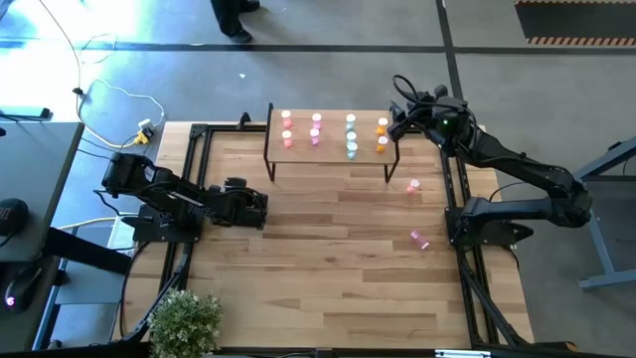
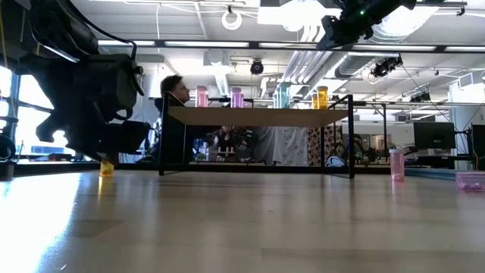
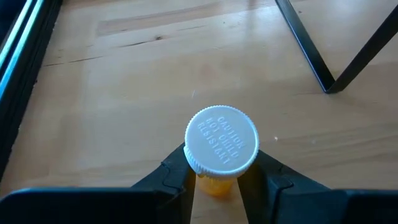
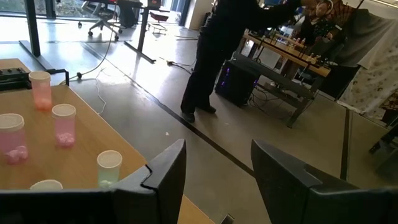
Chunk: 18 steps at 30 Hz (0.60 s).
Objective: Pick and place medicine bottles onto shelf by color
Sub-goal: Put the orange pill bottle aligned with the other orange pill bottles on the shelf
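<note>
An orange medicine bottle [image 3: 216,185] with a white cap [image 3: 222,139] stands upright on the wooden table [image 1: 328,268] near its left edge. My left gripper [image 3: 217,186] is shut on it; in the high view that gripper [image 1: 258,207] hides it. The shelf [image 1: 333,157] at the far side carries pink [image 1: 287,129], teal [image 1: 351,135] and orange [image 1: 382,133] bottles. My right gripper [image 1: 397,124] hovers open and empty over the shelf's right end. One pink bottle [image 1: 413,185] stands and another [image 1: 419,239] lies on the table at the right. My left gripper pinches the orange bottle's body just under the cap [image 3: 205,180] between its two fingers [image 3: 175,177]. The fingers slant down from the table's left side. The bottle stays upright with its base on the table [image 2: 106,170].
The shelf's black legs [image 3: 323,62] stand just beyond the held bottle. Black frame rails [image 1: 194,169] run along the table's left and right edges. A potted plant [image 1: 184,323] sits at the near left corner. A person [image 4: 217,56] stands on the floor beyond the table.
</note>
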Motion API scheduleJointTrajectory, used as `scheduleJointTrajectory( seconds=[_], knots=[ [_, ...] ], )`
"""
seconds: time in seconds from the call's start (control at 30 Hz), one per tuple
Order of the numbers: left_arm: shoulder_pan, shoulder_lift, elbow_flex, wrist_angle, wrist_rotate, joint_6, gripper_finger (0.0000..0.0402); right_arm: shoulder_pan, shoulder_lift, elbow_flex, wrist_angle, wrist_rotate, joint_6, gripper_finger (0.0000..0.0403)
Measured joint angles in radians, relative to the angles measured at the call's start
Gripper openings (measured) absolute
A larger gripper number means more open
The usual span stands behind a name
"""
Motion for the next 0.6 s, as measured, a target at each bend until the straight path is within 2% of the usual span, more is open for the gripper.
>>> scheduleJointTrajectory(
  seconds=[0.17,0.3,0.6],
  knots=[
    [0.0,-0.008,0.009,0.007,0.028,0.003,0.009,0.0,0.0,0.0,-0.012,0.0,0.0,0.0172],
    [-0.002,-0.044,0.03,0.008,0.1,0.108,0.009,0.0,0.0,0.0,-0.012,0.0,0.0,0.0172],
    [-0.065,-0.249,0.036,0.02,0.274,0.242,0.009,0.001,0.0,0.0,-0.012,0.0,0.006,0.0172]
  ],
)
